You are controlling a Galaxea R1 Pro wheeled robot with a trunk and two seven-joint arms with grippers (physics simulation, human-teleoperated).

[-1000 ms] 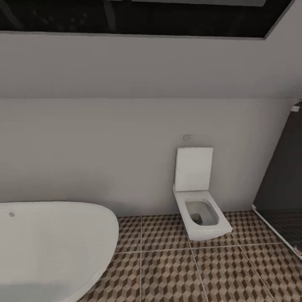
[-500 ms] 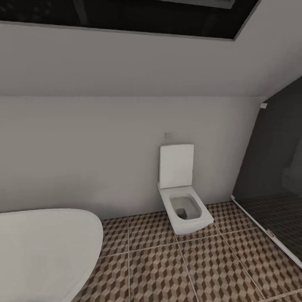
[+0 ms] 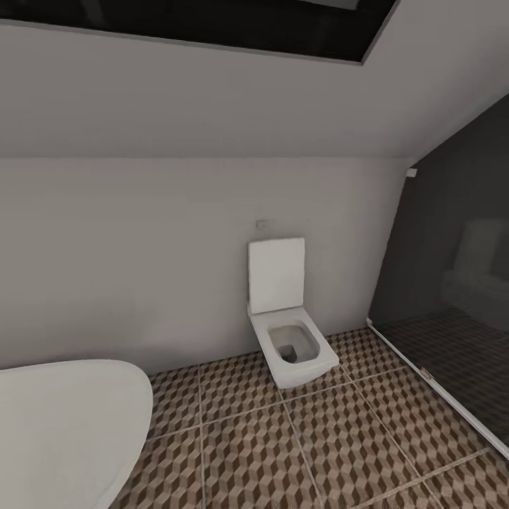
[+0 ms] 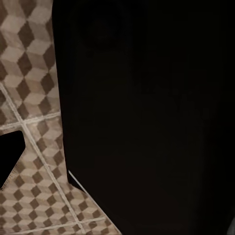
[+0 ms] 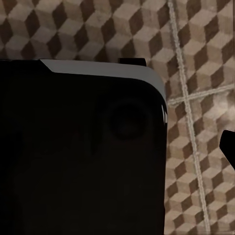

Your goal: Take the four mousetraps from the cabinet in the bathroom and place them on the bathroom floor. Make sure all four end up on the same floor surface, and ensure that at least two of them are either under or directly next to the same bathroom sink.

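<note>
One toilet [image 3: 290,332] on bathroom floor [image 3: 318,452] beside bathtub [image 3: 63,431] — end effector state: cannot tell.

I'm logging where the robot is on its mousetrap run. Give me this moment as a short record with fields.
room: bathroom
floor: square tiles with a brown, tan and cream cube print, pale grout
toilet: square, white, lid raised, against the back wall
bathtub: white, rounded, left of the toilet
dark glass panel: right of the toilet
wrist views: cube-print tiles behind dark robot body parts
task items seen: floor
</note>
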